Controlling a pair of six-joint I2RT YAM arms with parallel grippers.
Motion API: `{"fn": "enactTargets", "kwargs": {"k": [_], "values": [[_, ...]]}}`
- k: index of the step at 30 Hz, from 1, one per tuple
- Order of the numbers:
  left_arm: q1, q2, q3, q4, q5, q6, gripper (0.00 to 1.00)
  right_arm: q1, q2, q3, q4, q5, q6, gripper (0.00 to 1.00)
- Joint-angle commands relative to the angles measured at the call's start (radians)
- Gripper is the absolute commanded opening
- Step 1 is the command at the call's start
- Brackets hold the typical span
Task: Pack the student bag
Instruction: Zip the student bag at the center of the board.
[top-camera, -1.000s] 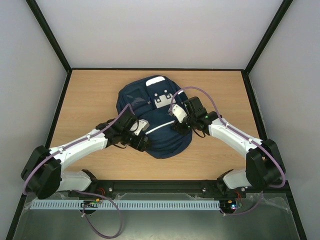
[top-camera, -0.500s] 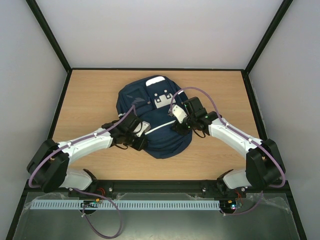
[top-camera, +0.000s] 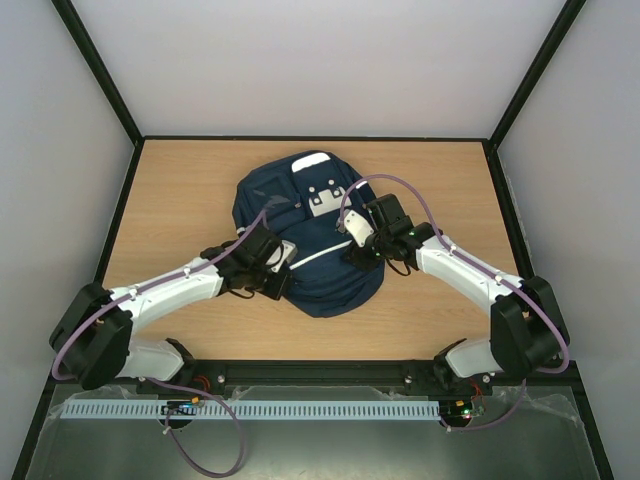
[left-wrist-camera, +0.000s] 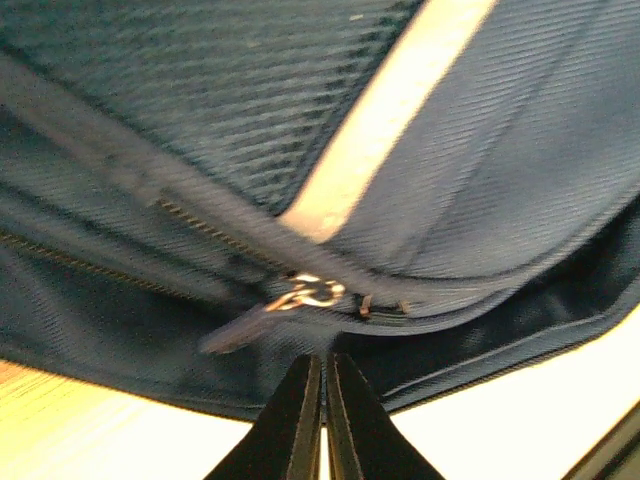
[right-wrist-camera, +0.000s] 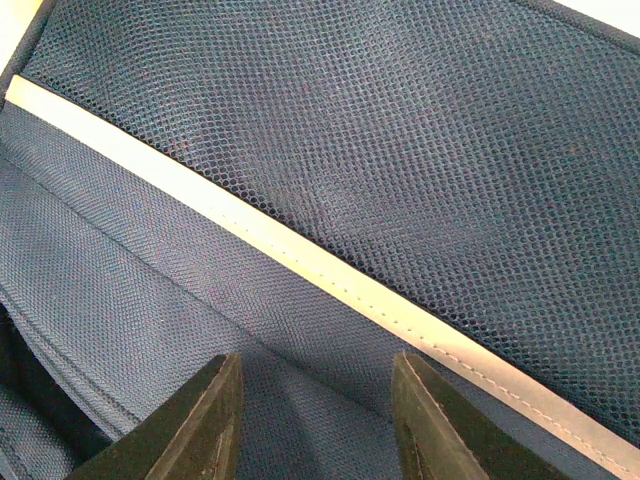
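The top camera looks down from above and behind the arm bases, far enough to hold the whole table (top-camera: 180, 180) and student bag (top-camera: 300, 200); the left wrist camera looks along the left gripper (left-wrist-camera: 322, 365), very near, a zip pull (left-wrist-camera: 305, 293) just beyond the fingertips; the right wrist camera, equally near, faces mesh past the right gripper (right-wrist-camera: 318, 357); all three share the bag's white stripe (right-wrist-camera: 300, 260).

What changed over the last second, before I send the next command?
The left gripper closed its jaws at the near edge of the student bag, right by the zip pull; whether it caught anything is unclear. Its arm swung slightly inward. The right gripper stayed open over the bag, which did not move.
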Motion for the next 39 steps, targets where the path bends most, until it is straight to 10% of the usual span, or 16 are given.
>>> {"fn": "enactTargets", "kwargs": {"k": [1, 8, 19, 27, 39], "values": [[-0.006, -0.024, 0.019, -0.083, -0.113, -0.08, 0.06, -0.004, 0.008, -0.002, -0.035, -0.011, -0.005, 0.41], [-0.009, -0.113, 0.03, -0.088, -0.167, -0.067, 0.56, -0.004, 0.007, -0.004, -0.035, -0.015, -0.007, 0.41], [-0.01, 0.009, 0.005, 0.031, -0.056, 0.112, 0.61, -0.004, 0.003, -0.005, -0.036, -0.015, -0.008, 0.41], [-0.012, 0.023, -0.036, 0.105, -0.041, 0.154, 0.5, -0.003, 0.014, -0.004, -0.036, -0.018, -0.013, 0.41], [-0.03, 0.006, -0.021, 0.018, -0.035, 0.062, 0.02, -0.003, 0.029, -0.005, -0.035, -0.022, -0.01, 0.41]]}}
